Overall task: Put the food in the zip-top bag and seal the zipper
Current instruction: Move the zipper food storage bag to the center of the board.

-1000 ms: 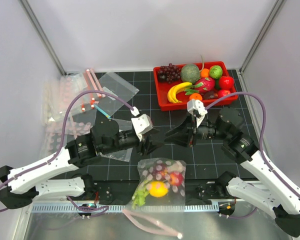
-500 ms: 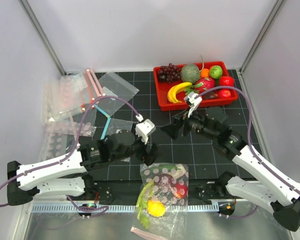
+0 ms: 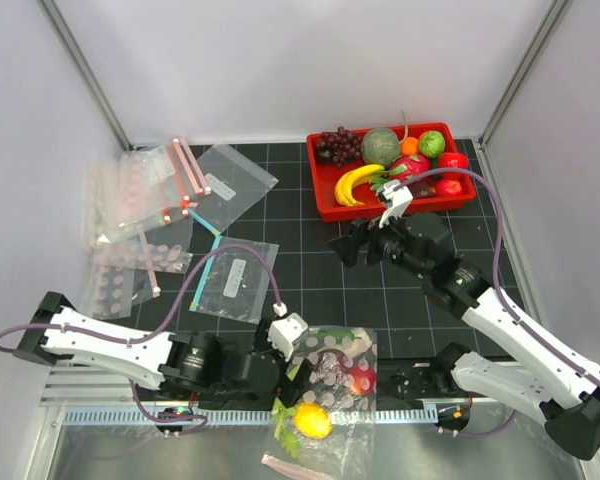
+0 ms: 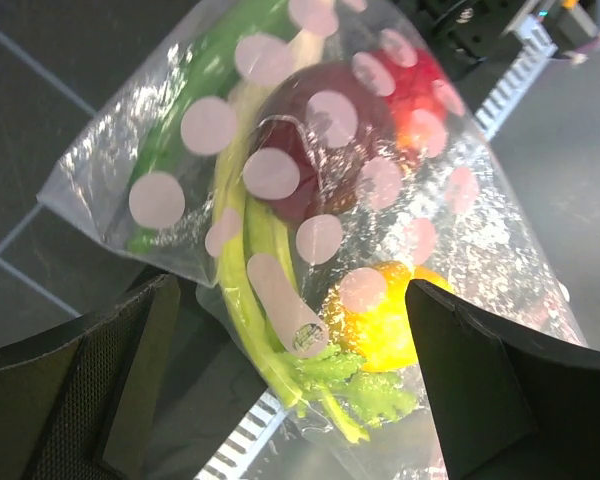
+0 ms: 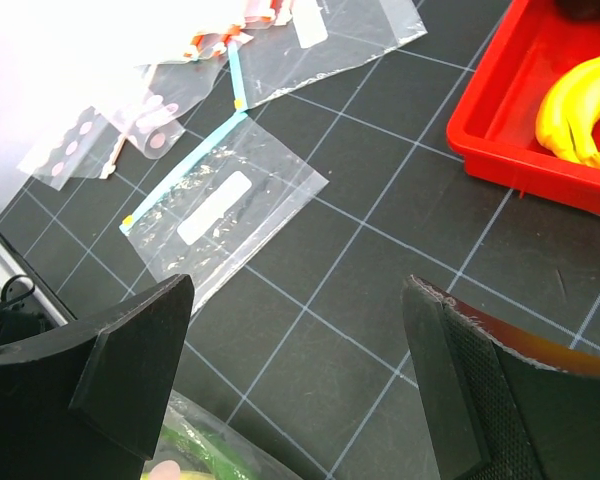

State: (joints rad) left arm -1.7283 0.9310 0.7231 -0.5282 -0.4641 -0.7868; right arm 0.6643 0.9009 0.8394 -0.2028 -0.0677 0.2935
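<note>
The clear zip-top bag (image 3: pixel 330 350) with pink dots lies at the near table edge, and its lower part hangs over the rail. Inside it are the pale-green celery (image 4: pixel 242 290), the yellow lemon (image 4: pixel 395 325), a red apple (image 4: pixel 412 88), a dark green vegetable (image 4: pixel 205 75) and a dark maroon round piece (image 4: pixel 310 150). Its pinkish zipper strip (image 3: pixel 292 464) trails at the bottom. My left gripper (image 3: pixel 292 352) (image 4: pixel 300 400) is open, low over the bag, with its jaws wide on either side. My right gripper (image 3: pixel 345 248) (image 5: pixel 295 390) is open and empty, above bare mat beyond the bag.
The red tray (image 3: pixel 325 205) at the back right holds a banana (image 3: pixel 355 183), grapes and other toy produce. Spare empty bags lie at the left (image 3: pixel 140 190) and in the centre-left (image 3: pixel 235 280) (image 5: pixel 220 205). A slotted metal rail (image 3: pixel 120 412) runs along the near edge.
My left arm swung back toward the near edge and came down low over the bag. The bag slid nearer and sagged over the rail. My right gripper drew back toward the tray.
</note>
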